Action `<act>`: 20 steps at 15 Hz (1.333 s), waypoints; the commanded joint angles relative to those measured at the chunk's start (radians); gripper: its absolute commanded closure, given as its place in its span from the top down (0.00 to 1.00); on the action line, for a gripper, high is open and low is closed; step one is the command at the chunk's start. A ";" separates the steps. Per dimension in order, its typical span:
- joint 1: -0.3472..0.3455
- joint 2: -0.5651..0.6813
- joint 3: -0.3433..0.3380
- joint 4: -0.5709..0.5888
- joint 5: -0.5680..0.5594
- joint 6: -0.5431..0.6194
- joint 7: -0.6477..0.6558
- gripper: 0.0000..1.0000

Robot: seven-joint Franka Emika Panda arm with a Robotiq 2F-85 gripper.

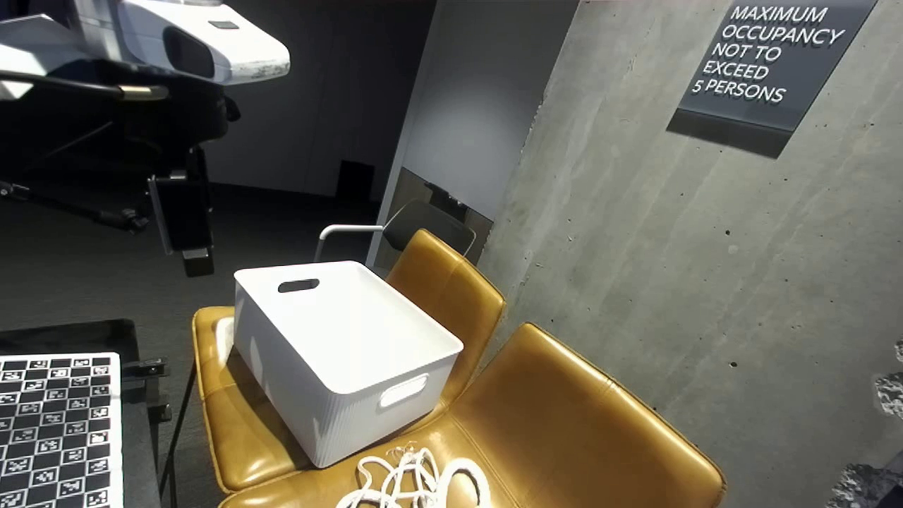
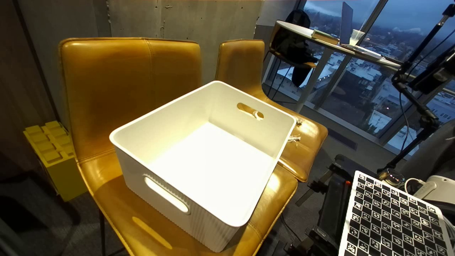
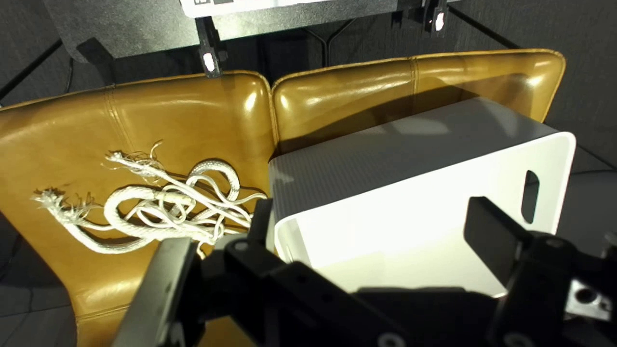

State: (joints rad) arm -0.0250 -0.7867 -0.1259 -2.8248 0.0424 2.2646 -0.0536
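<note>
Wrist view, left to right: 1 white rope tangle (image 3: 176, 197), centre left, 2 frayed ends showing, one rope or several can't tell, on the left tan chair (image 3: 207, 130); then 1 white bin (image 3: 400, 154), centre to right, on the right tan chair (image 3: 337, 103) (2 chairs in this frame). In an exterior view: 1 checkered board (image 1: 56, 430), lower left; 1 wall sign (image 1: 758, 74), upper right. In an exterior view: 1 yellow block (image 2: 57, 156), lower left. White bin open on top, handle slot in each end, inner floor in plain sight; rope tangle sits outside, just beside its left end, contact can't tell. 1 gripper (image 3: 371, 224), lower half of the wrist view, fingers (image 3: 491, 241) spread wide, white bin showing through the gap between them; in an exterior view it hangs upper left, apart from the white bin.
</note>
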 commanded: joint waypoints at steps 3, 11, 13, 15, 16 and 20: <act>-0.117 0.134 -0.103 0.033 -0.058 0.167 -0.120 1.00; -0.101 0.579 -0.340 0.281 0.044 0.416 -0.365 1.00; -0.087 0.676 -0.334 0.361 0.112 0.396 -0.405 1.00; -0.096 0.759 -0.297 0.432 0.163 0.387 -0.418 1.00; -0.103 0.804 -0.275 0.470 0.183 0.386 -0.416 1.00; -0.170 0.976 -0.183 0.619 0.234 0.386 -0.436 1.00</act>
State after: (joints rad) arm -0.1339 0.0594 -0.3736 -2.3322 0.2219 2.6681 -0.4416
